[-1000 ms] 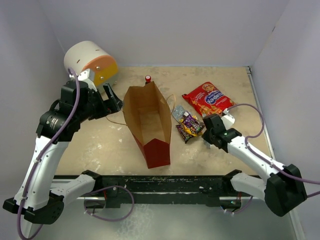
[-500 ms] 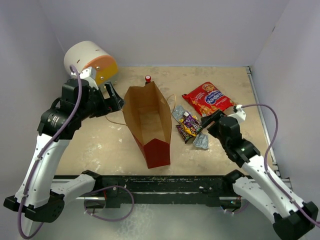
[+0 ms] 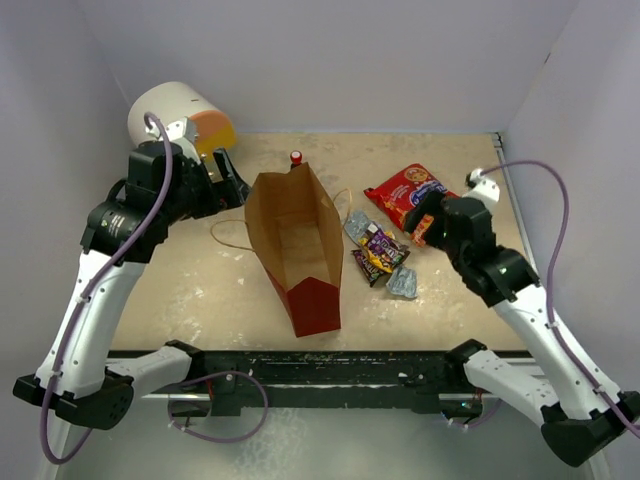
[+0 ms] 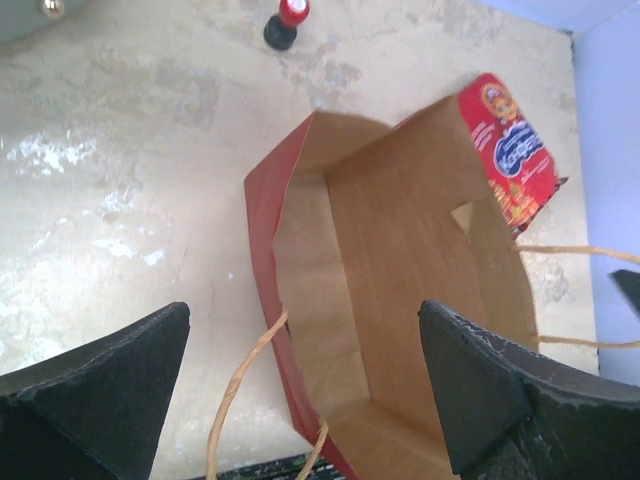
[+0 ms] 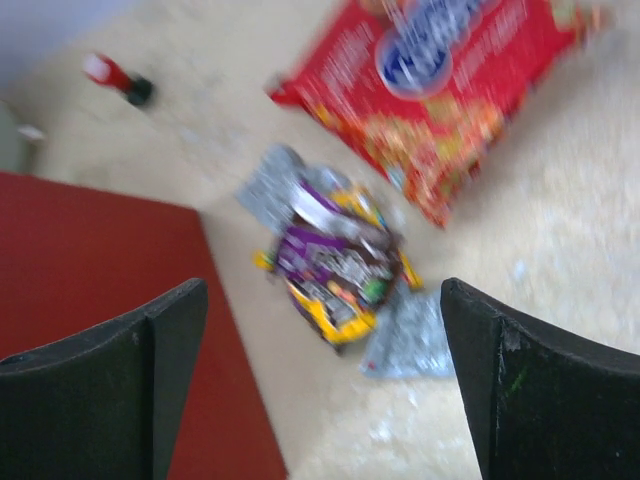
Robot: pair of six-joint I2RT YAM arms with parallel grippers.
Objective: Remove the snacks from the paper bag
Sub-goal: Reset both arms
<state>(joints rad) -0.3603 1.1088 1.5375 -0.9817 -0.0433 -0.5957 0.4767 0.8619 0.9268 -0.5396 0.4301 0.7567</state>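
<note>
The paper bag (image 3: 295, 235) lies on the table with its mouth open upward, and its brown inside (image 4: 400, 290) shows nothing in it. To its right lie the snacks: the red chip bag (image 3: 400, 192) (image 5: 450, 90), a pile of purple and yellow candy packets (image 3: 377, 247) (image 5: 335, 260), and a silver packet (image 3: 403, 283) (image 5: 410, 340). My right gripper (image 3: 424, 216) (image 5: 325, 390) hangs open above the pile, holding nothing. Left of the bag's rim my left gripper (image 3: 226, 180) (image 4: 305, 390) is open over the twine handle (image 4: 240, 390).
A white cylinder with an orange face (image 3: 180, 120) stands at the back left, behind my left arm. A tiny red-and-black knob (image 3: 296, 158) (image 4: 288, 18) sits just behind the bag. White walls close in the table on three sides.
My right gripper opened and left a silver packet beside the candy pile, then rose and drew back towards the chip bag. My left arm shifted slightly up and back.
</note>
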